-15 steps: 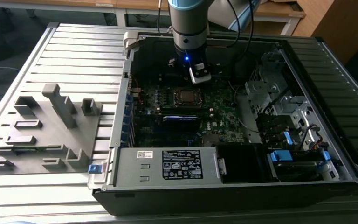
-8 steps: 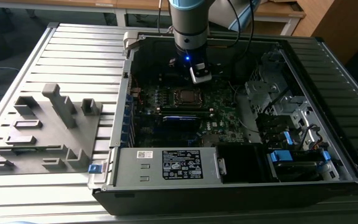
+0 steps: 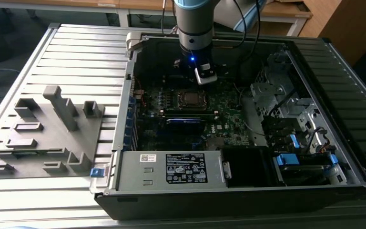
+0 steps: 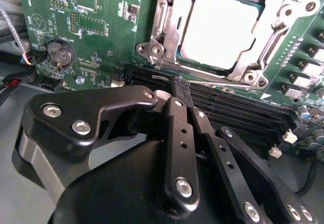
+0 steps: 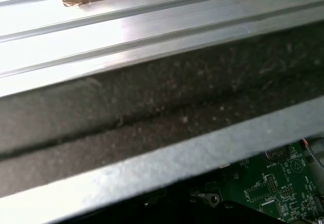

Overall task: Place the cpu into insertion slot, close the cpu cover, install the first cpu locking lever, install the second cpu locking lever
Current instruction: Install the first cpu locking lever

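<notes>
The cpu point(image 4: 217, 29), a flat square chip with a pale grey metal top, lies in the insertion slot point(image 3: 189, 98) on the green motherboard. The cpu cover point(image 4: 230, 72), a shiny silver frame, lies flat around the chip. Thin metal levers point(image 4: 276, 41) run along the socket's sides; whether they are latched I cannot tell. My gripper point(image 4: 180, 85) has its black fingers point(image 4: 177, 133) pressed together with nothing between them. It hovers beside the socket, over the long black memory slots point(image 4: 238, 110). In the exterior view the gripper point(image 3: 203, 81) hangs just behind the socket, inside the open computer case.
The case walls point(image 3: 127, 95) surround the motherboard. A power supply box point(image 3: 170, 169) sits at the front, and drive bays and cables point(image 3: 291, 119) stand on the exterior view's right. A grey fixture block point(image 3: 49, 133) rests on the slatted table point(image 3: 81, 47) on the left.
</notes>
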`<state>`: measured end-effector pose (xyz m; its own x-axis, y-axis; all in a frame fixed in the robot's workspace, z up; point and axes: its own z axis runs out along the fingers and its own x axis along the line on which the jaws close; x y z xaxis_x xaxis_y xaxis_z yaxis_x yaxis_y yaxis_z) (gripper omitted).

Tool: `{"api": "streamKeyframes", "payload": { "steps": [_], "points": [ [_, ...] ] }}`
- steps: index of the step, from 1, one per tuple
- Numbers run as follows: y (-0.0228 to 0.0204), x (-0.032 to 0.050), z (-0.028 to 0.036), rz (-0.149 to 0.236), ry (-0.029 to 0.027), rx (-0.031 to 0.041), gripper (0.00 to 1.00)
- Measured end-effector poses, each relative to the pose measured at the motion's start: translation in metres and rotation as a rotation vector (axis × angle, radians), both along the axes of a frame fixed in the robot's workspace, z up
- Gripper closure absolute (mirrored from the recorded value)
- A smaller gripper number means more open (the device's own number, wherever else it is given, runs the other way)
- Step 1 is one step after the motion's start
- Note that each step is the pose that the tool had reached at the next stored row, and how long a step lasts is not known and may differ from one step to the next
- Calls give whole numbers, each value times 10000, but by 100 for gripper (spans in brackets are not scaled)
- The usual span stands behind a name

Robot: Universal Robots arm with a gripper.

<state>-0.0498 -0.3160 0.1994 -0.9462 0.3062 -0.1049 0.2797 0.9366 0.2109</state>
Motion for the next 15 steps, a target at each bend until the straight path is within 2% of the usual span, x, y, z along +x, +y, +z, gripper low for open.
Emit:
{"api": "streamKeyframes", "payload": {
  "steps": [4,8,15],
  "points": [
    [0,1,-8,0,-6,-163,89],
    [1,1,-19,0,-11,-255,89],
    [6,1,-39,-1,-43,-566,89]
  ]
}}
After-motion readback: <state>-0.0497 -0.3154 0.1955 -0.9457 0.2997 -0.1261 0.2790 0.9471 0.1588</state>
